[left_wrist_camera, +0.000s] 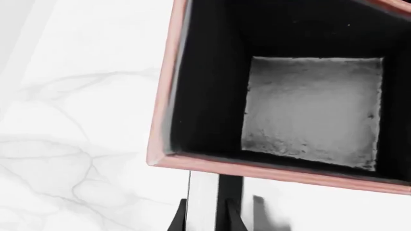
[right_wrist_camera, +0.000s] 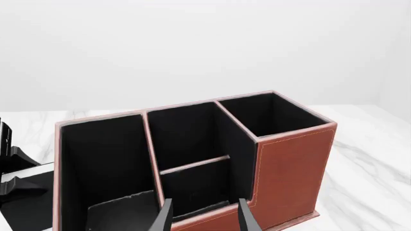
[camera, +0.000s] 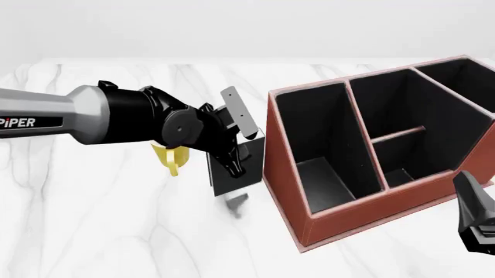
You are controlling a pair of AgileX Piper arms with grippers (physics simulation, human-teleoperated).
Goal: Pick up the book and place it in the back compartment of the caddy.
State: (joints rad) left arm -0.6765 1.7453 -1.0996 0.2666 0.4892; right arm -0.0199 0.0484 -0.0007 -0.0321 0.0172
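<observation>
A bare simulated test scene: white marble table (camera: 93, 231), plain pale grey backdrop, no furnishings

Legible text: one item only. White lettering "PiPER" on a black band of the left arm (camera: 46, 119), front view, its first letter cut by the frame edge. Book (camera: 232, 174) cover, caddy (camera: 348, 202), mug (camera: 171, 157): no readable markings.
</observation>
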